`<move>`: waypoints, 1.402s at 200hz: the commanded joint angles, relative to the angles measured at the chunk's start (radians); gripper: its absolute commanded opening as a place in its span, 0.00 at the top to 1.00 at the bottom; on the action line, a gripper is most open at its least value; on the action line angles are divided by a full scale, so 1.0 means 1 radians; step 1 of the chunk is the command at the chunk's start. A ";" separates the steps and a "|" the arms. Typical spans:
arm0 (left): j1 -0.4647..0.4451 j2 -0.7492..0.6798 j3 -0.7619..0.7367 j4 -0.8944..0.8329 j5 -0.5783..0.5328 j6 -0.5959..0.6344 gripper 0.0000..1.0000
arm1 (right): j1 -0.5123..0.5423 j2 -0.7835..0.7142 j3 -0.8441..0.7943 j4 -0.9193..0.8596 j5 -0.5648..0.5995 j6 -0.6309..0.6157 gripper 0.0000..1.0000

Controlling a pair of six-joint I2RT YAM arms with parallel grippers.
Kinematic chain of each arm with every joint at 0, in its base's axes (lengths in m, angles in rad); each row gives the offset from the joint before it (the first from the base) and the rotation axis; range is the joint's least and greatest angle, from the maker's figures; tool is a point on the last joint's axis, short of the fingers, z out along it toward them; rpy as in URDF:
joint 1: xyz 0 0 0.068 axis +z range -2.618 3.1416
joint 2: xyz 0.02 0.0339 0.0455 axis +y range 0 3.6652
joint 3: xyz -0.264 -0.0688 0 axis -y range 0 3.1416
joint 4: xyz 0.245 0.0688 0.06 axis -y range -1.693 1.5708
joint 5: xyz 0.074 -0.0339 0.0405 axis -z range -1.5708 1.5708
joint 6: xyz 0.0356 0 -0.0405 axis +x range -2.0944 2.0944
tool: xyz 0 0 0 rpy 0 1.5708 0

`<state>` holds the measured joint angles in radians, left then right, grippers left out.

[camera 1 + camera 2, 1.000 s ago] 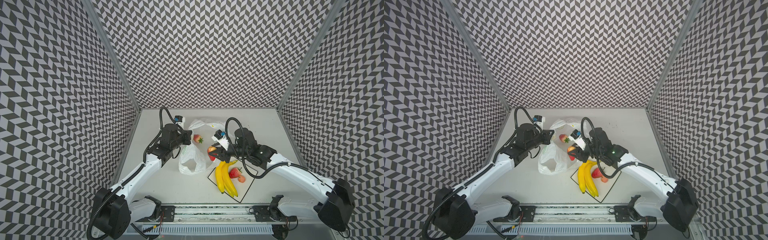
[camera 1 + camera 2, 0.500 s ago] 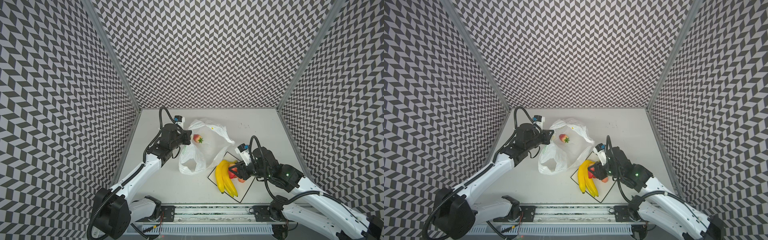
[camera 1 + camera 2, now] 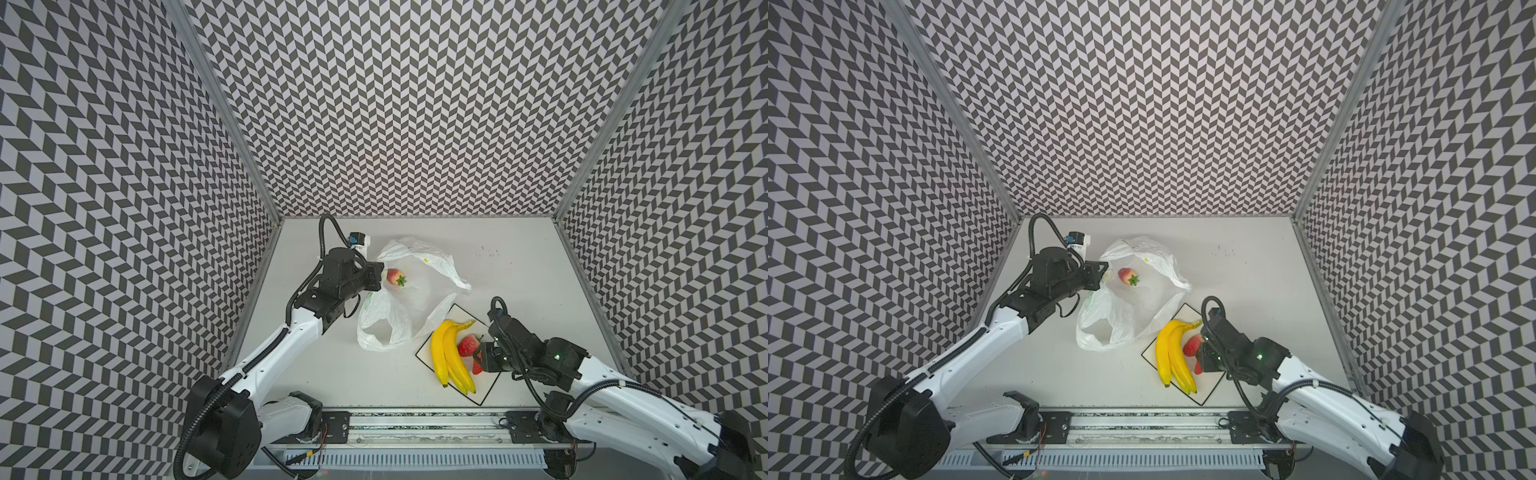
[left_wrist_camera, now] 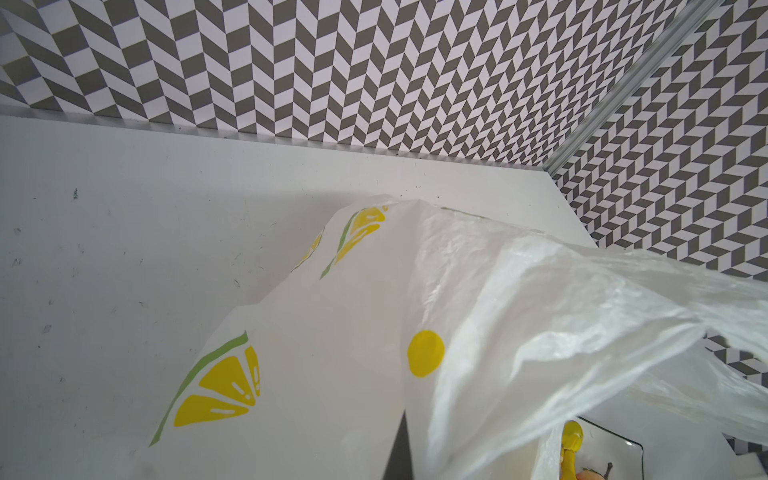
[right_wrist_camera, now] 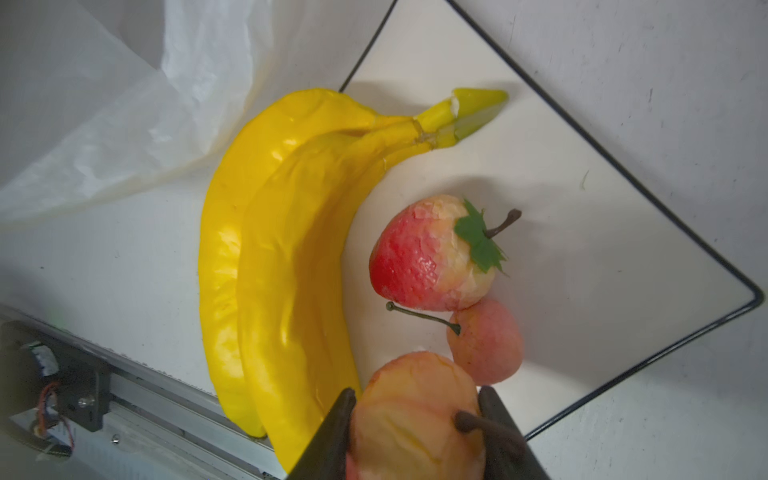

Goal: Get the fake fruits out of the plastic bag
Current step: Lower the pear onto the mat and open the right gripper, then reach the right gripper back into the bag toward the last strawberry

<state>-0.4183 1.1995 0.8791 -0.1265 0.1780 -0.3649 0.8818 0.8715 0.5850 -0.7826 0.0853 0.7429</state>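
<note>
- Plastic bag (image 3: 419,301) lies crumpled on the counter (image 3: 519,266) at the centre of both top views. A fold of its film lies just beside the plate (image 3: 484,390), close to the bananas (image 3: 446,357).
- We see the left jaws, on the left arm (image 3: 270,361), closed right down on the bag's rim at its upper-left edge, holding it raised. The left wrist view shows film, counter and walls.
- One bagged strawberry (image 3: 395,277) lies inside, just right of those jaws.
- On the plate, lower right of centre, we find the bananas, a plated strawberry (image 5: 432,253) and, touching it, a round peach fruit (image 5: 486,343).
- The right jaws stand part-way apart, clamped on a held strawberry (image 5: 415,415), pale orange-red with a dark stalk, just beside the round peach fruit. We cannot tell whether it rests on the plate.
- Risk, as we judge it: released from any height, the held strawberry may roll, bump the round peach fruit and leave the flat plate.
- Risk: the film looks thin and slick, so it may slip from the left jaws and fall over the bagged strawberry.
- Risk: the right arm (image 3: 623,395), reaching in, may snag a handle loop (image 3: 368,343) and drag the bag across the bananas.
- Writing: we can read none. The bag bears lemon slices (image 4: 224,386) and a yellow dot (image 4: 426,353). A label (image 3: 358,248) on the left wrist is too small to read.
</note>
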 commanded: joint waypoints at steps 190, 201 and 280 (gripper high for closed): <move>0.003 -0.029 0.002 0.020 0.016 -0.022 1.00 | 0.216 -0.114 0.093 0.533 0.137 -0.407 0.49; 0.003 -0.028 0.003 0.021 0.017 -0.023 1.00 | 0.230 -0.068 0.083 0.656 0.158 -0.519 0.51; 0.002 -0.054 0.006 -0.017 0.006 -0.017 1.00 | 0.187 0.539 0.273 0.942 0.317 -0.838 0.57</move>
<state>-0.4183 1.1805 0.8791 -0.1368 0.1883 -0.3832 1.0973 1.3056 0.7811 0.0410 0.3393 0.0113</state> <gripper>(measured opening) 0.047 0.433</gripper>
